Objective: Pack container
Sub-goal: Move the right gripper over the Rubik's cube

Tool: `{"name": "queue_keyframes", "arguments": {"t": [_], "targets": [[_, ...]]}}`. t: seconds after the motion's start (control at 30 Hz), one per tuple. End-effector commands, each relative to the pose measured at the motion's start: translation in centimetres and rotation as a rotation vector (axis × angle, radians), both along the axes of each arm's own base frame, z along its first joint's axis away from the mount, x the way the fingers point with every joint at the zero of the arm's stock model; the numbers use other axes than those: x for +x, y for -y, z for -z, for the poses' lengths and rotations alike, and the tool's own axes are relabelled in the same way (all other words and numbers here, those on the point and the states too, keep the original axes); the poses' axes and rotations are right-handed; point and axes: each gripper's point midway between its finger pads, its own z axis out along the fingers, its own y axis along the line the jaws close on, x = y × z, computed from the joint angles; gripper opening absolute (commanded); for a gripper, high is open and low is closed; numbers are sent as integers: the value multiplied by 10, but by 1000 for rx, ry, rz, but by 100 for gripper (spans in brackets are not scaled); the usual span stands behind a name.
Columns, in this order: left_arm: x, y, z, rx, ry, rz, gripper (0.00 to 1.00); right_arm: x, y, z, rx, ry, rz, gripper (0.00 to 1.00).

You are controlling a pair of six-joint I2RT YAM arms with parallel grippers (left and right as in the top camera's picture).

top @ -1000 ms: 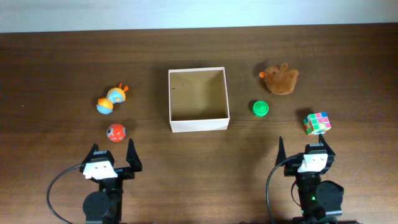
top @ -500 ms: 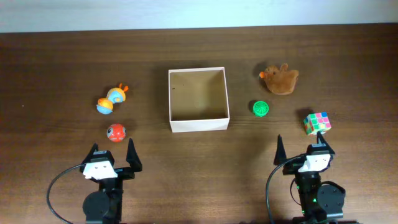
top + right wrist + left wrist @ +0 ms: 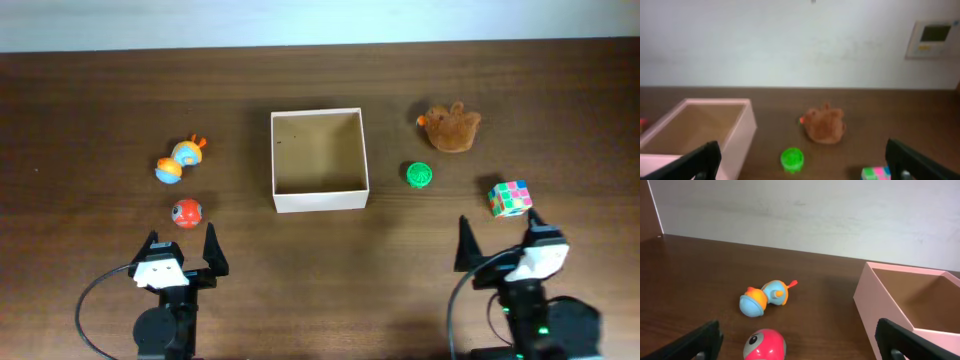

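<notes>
While the left gripper (image 3: pixel 182 238) sits unmoved near the front of the dark brown wooden table (image 3: pixel 80 100), jaws spread wide and empty, the right gripper (image 3: pixel 500 232), equally wide and empty, has swung rightward within the last second and now lines up just in front of the pastel multicoloured puzzle cube (image 3: pixel 510 197). The square white-walled cardboard container (image 3: pixel 320 201) stands mid-table with nothing inside. The shift suggests the cube is the first pick; packing has not begun.

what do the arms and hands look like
Both arms are black. The left hand and right hand each carry a white block and two black pointed fingers. A black cable loops beside each base; the right arm shows a green light.
</notes>
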Motion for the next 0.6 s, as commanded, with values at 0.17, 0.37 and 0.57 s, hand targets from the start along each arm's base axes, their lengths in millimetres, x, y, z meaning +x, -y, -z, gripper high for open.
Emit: {"name": "queue_keyframes", "arguments": {"t": [0.17, 0.37, 0.57], "targets": [[-1, -2, 0, 16, 3, -7, 99, 26, -22, -57, 43, -323, -104, 99], [-1, -2, 0, 16, 3, -7, 99, 57, -49, -68, 102, -538, -247, 99], [-1, -2, 0, 16, 3, -7, 99, 92, -58, -35, 132, -682, -279, 99]]}}
